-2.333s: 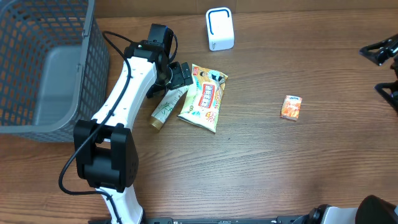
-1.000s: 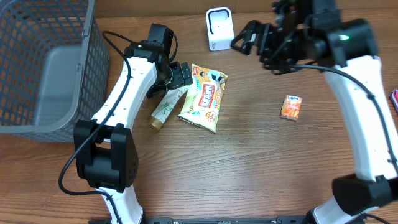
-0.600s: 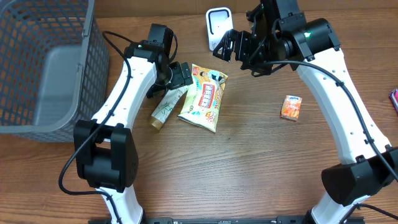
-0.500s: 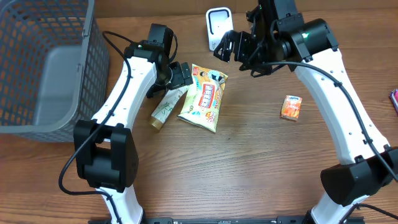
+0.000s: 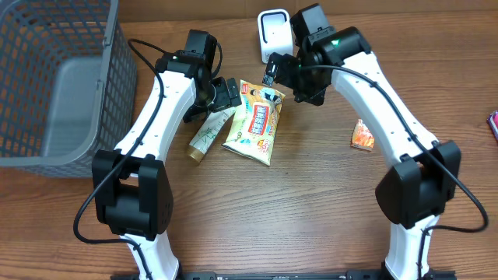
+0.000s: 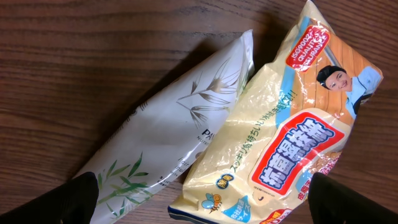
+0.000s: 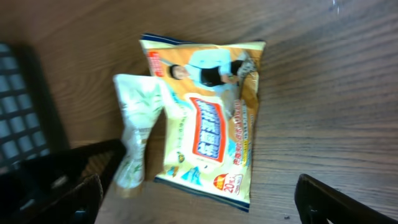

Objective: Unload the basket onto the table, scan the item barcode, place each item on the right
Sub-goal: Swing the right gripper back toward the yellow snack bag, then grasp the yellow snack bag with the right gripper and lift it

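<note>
Brown wood-grain table (image 5: 311, 218), grey mesh basket (image 5: 113, 78) at its left end, soft even light

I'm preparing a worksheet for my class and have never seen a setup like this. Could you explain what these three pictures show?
Two white robot arms, the left arm and the right arm, stand at a wooden table. Each ends in a two-finger gripper. One picture looks down from above. The other two come from cameras on the left and right wrists.

On the table lie a yellow bag of wet wipes, a white tube against it, a small orange box and a white device, probably the scanner. A grey mesh basket stands at the left.

The left gripper and right gripper both hover open near the bag. Nothing is held.
</note>
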